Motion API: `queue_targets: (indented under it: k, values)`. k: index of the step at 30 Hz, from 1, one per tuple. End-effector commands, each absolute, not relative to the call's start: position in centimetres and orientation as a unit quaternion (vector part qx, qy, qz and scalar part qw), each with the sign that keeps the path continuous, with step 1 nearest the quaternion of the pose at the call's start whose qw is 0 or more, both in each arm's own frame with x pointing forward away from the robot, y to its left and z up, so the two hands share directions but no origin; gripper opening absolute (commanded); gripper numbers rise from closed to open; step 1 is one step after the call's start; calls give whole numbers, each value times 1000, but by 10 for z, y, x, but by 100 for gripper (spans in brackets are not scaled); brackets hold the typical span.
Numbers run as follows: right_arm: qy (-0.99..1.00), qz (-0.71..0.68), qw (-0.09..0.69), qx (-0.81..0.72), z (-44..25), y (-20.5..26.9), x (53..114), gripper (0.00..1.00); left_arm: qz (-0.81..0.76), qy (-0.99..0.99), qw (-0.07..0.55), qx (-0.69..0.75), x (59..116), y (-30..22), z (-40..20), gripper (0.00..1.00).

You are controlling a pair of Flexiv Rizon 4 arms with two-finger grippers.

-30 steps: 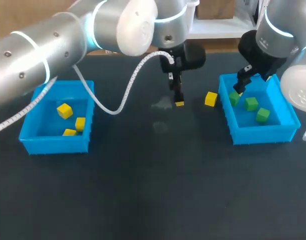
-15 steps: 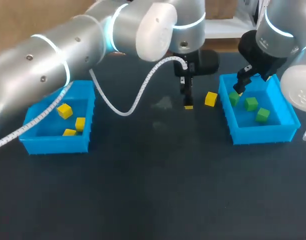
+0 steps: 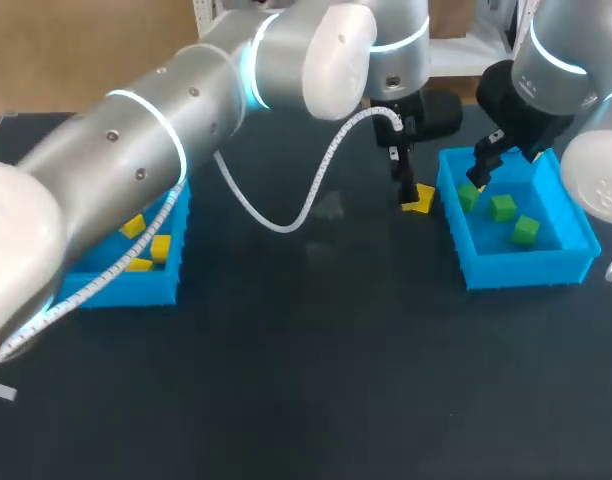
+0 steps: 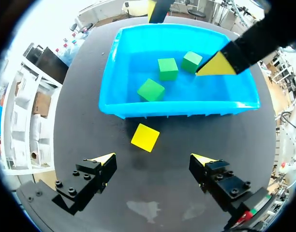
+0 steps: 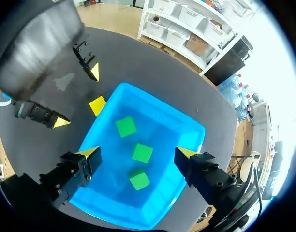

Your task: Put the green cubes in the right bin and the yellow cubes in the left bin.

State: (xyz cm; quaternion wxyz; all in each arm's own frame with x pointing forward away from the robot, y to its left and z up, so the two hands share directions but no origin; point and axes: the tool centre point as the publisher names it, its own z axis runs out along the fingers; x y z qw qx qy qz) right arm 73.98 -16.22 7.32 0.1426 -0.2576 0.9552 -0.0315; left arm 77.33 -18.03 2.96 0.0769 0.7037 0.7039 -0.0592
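Now the loose yellow cube (image 4: 145, 137) lies on the bench (image 3: 316, 350) toward its far edge, just beside the right bin (image 4: 177, 108). Our left pincer (image 4: 153, 158) hangs open over it. Our right pincer (image 5: 137, 151), open too, hovers above that bin's three green cubes (image 5: 125, 126).

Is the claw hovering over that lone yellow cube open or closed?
Open. The left gripper has its yellow-tipped fingers wide apart, and the yellow cube lies ahead of them, touched by neither.
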Motion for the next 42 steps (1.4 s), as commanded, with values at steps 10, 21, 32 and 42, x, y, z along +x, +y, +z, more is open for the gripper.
queue_targets:
  k: [10,21,32,42]
  values:
    - [955,-32,144,-257,73,-163,738,100,-73,672,73,734,777,-191,20,100]
    - [955,-32,144,-257,73,-163,738,100,-75,649,74,753,775,-189,12,100]
    - [955,-32,144,-257,73,-163,738,100,-81,651,81,751,782,-198,6,100]
    - [955,-32,144,-257,73,-163,738,100,-85,652,81,749,786,-198,-1,100]
